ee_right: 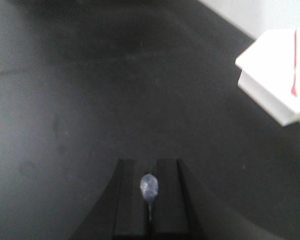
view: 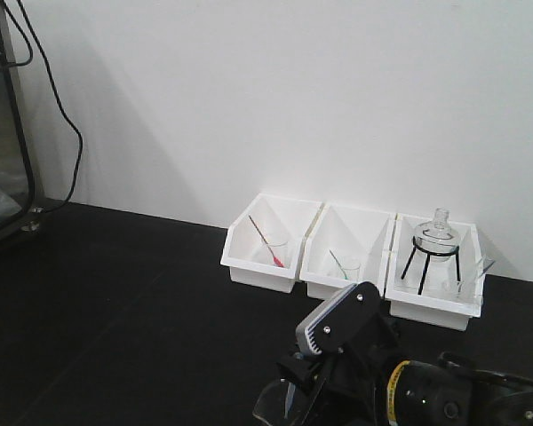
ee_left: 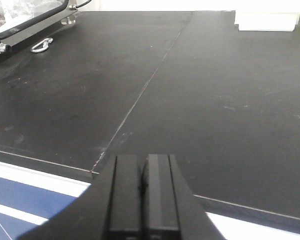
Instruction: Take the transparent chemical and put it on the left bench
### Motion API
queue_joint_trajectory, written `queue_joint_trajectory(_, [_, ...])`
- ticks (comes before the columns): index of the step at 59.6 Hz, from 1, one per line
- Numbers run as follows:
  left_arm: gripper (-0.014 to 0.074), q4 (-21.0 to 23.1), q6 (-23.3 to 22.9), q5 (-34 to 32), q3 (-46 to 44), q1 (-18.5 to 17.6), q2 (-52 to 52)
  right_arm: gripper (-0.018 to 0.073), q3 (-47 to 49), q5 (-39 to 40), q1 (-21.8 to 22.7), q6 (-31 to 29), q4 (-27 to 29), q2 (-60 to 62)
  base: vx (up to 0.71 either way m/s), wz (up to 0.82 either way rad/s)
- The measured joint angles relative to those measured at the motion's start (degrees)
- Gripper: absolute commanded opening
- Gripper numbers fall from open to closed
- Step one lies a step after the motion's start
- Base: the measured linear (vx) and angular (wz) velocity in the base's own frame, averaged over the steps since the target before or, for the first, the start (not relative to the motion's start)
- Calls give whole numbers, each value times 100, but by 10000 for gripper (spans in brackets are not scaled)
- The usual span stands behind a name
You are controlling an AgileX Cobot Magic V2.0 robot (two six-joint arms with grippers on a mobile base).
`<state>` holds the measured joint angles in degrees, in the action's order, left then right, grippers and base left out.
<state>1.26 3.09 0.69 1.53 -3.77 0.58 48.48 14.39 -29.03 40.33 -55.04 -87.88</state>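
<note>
Right claw [ee_right: 149,192] clamped on transparent chemical [ee_right: 149,187] above left bench [ee_right: 90,100]; no legible writing.

No readable text, labels, brands or numbers in any view. Yellow-and-black patch on the right arm's [view: 426,390] housing, behind the tool, is too small and blurred to make out.

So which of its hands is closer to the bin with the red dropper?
The right gripper, probably. It holds the clear dropper over the bench, with that bin just ahead to its right. The left gripper sees only a far bin corner.
</note>
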Motion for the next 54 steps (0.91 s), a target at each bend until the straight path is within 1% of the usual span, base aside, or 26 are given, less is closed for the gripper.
queue_joint_trajectory(8, [-3,0,0,0,0,0,0,37,0,-27,0,3,23,-277,0,0])
queue_joint_trajectory(15, [-3,0,0,0,0,0,0,102,0,-27,0,14,30,-412,0,0])
queue_joint_trajectory(21, [-3,0,0,0,0,0,0,195,6,12,0,31,43,-435,0,0])
queue_joint_trajectory(27, [-3,0,0,0,0,0,0,333,32,120,0,36,111,-439,0,0])
queue_joint_trajectory(32, [-3,0,0,0,0,0,0,431,32,128,0,36,220,-439,0,0])
queue_joint_trajectory(37, [-3,0,0,0,0,0,0,488,32,115,0,36,389,-439,0,0])
queue_joint_trajectory(43, [-3,0,0,0,0,0,0,498,32,115,0,36,556,-439,0,0])
queue_joint_trajectory(49, [-3,0,0,0,0,0,0,487,21,15,0,60,594,-334,0,0])
queue_joint_trajectory(54, [-3,0,0,0,0,0,0,470,-73,-88,0,176,609,20,0,0])
